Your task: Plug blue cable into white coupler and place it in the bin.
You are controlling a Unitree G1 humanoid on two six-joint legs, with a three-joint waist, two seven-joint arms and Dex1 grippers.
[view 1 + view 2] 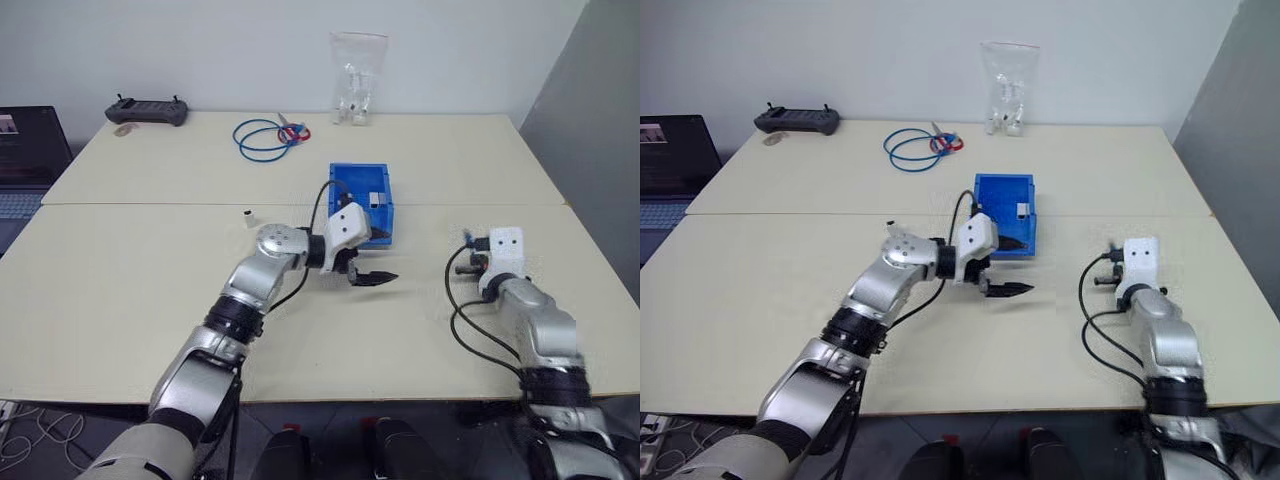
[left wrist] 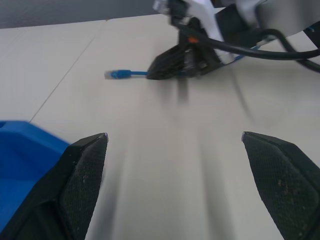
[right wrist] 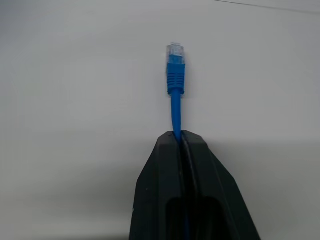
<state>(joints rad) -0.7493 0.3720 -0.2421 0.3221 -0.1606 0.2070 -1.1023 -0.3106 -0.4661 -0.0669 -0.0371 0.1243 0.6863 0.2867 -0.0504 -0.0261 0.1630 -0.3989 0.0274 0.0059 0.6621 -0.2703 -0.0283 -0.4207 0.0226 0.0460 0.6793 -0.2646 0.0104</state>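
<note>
My right gripper (image 3: 180, 134) is shut on the blue cable (image 3: 175, 80). The cable's plug sticks out a short way past the fingertips, low over the table. From the head, this gripper (image 1: 463, 268) is at the right of the table. The bin (image 1: 345, 178), a small blue tray, stands at the table's middle with a small white block (image 1: 376, 200) inside. My left gripper (image 1: 368, 277) hovers just in front of the bin, fingers (image 2: 85, 165) wide open and empty, pointing toward the right gripper. A tiny white coupler (image 1: 248, 215) stands on the table left of my left arm.
A coiled blue cable loop with red-handled scissors beside it lies at the back. A clear plastic bag (image 1: 357, 80) stands against the wall, a black controller (image 1: 148, 110) sits at the back left, and a laptop (image 1: 25, 150) is at the far left.
</note>
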